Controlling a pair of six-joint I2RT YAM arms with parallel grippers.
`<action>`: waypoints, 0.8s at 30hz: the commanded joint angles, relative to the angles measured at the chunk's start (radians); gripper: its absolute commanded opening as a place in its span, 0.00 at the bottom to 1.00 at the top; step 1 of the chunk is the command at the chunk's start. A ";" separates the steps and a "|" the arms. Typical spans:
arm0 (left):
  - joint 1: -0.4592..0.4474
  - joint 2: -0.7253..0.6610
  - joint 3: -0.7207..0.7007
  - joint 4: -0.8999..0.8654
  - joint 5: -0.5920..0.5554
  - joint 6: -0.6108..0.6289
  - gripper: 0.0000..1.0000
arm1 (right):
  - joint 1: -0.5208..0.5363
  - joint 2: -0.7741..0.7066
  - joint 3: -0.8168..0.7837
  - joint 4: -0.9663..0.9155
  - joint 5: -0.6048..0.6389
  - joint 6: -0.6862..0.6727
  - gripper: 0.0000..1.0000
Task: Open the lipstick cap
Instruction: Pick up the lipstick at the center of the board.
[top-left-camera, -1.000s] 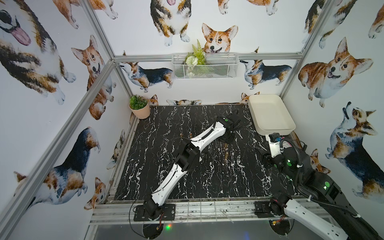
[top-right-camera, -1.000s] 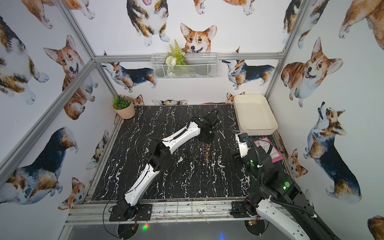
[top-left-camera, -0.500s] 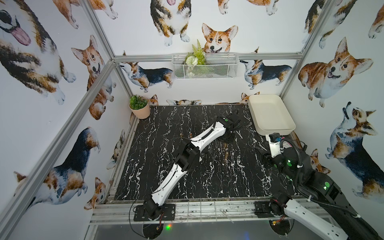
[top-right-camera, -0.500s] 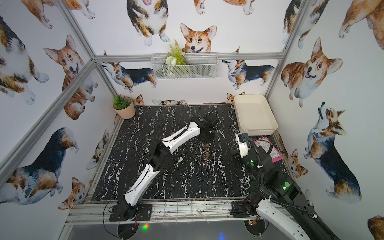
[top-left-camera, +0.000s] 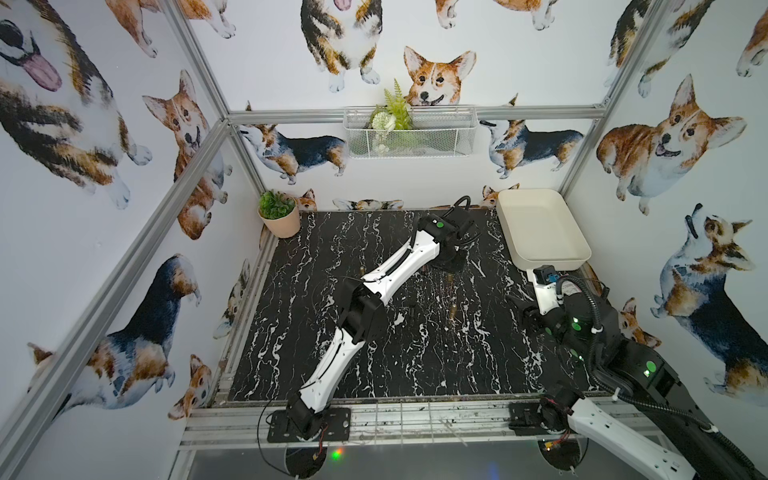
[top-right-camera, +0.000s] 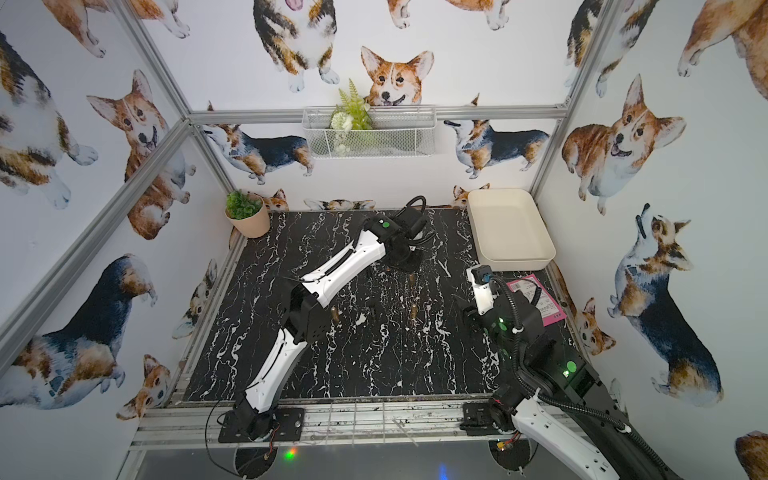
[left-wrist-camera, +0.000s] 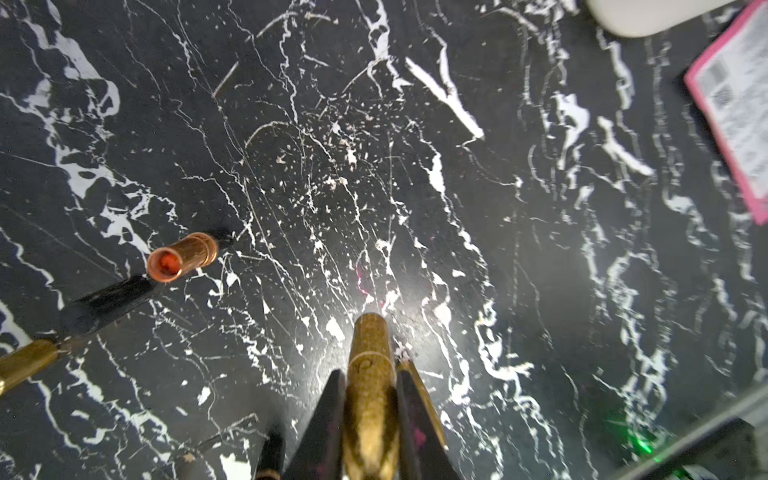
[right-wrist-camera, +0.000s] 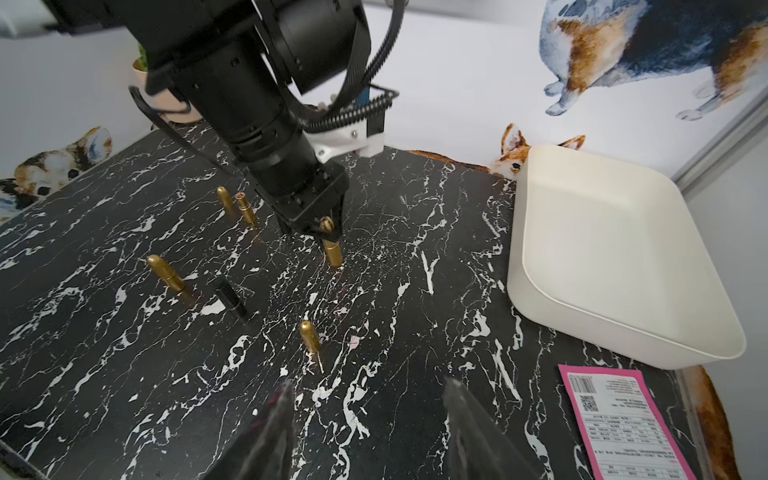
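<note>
A gold lipstick (right-wrist-camera: 333, 254) stands upright on the black marble table, right of centre toward the back; both top views show it (top-left-camera: 449, 277) (top-right-camera: 410, 277). My left gripper (right-wrist-camera: 326, 232) comes down on it from above and is shut on its upper, capped end. The left wrist view shows the lipstick (left-wrist-camera: 370, 353) squeezed between two black fingers (left-wrist-camera: 328, 419) of the left gripper (left-wrist-camera: 370, 399), with its base on the table. My right gripper (right-wrist-camera: 368, 399) hovers low near the table's right front, open and empty, well apart from the lipstick.
Other gold lipsticks (right-wrist-camera: 309, 337) (right-wrist-camera: 165, 272) (right-wrist-camera: 224, 199) stand around; one uncapped tube (left-wrist-camera: 183, 257) shows a red tip. A black tube (right-wrist-camera: 230, 296) stands nearby. A white tray (top-left-camera: 548, 262) is at the back right, a pink slip (top-right-camera: 536, 299) is in front of it, and a plant pot (top-left-camera: 279, 216) is at the back left.
The left gripper's jaws have closed the last bit onto the lipstick. The left arm has visibly moved toward the back.
</note>
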 joint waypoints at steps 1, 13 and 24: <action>0.002 -0.048 0.023 -0.098 0.099 0.010 0.16 | -0.001 0.024 0.010 0.050 -0.096 -0.028 0.60; 0.002 -0.300 -0.067 -0.136 0.287 -0.003 0.16 | -0.001 0.126 0.028 0.113 -0.286 -0.082 0.59; -0.008 -0.436 -0.165 -0.099 0.435 -0.018 0.11 | 0.000 0.227 0.061 0.183 -0.412 -0.099 0.56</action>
